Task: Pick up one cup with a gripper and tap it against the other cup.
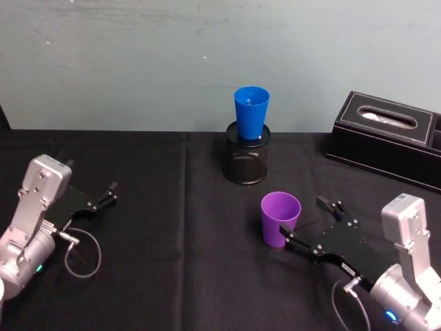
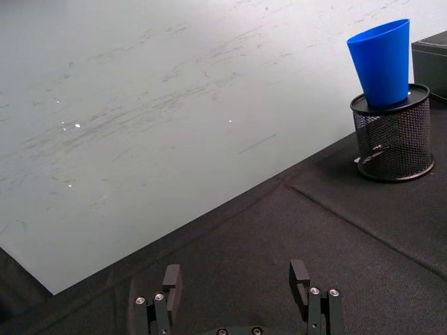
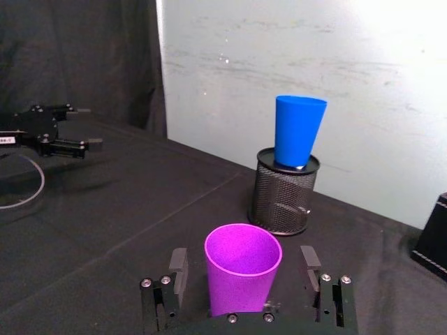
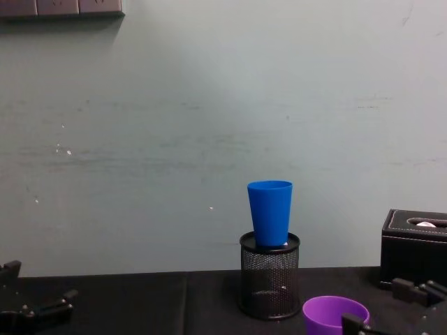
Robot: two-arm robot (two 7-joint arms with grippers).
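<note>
Right pincer [image 1: 302, 214] gapes just short of purple cup [image 1: 280, 218] (base cropped in chest view); left pincer [image 1: 108, 193] open.

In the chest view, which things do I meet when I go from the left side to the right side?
Left end effector → blue cup → purple cup → black box.

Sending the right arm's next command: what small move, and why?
Probably move the right gripper forward around the purple cup: its open fingers are still just short of the upright cup. The blue cup stands on the mesh holder; left gripper idle at left.
</note>
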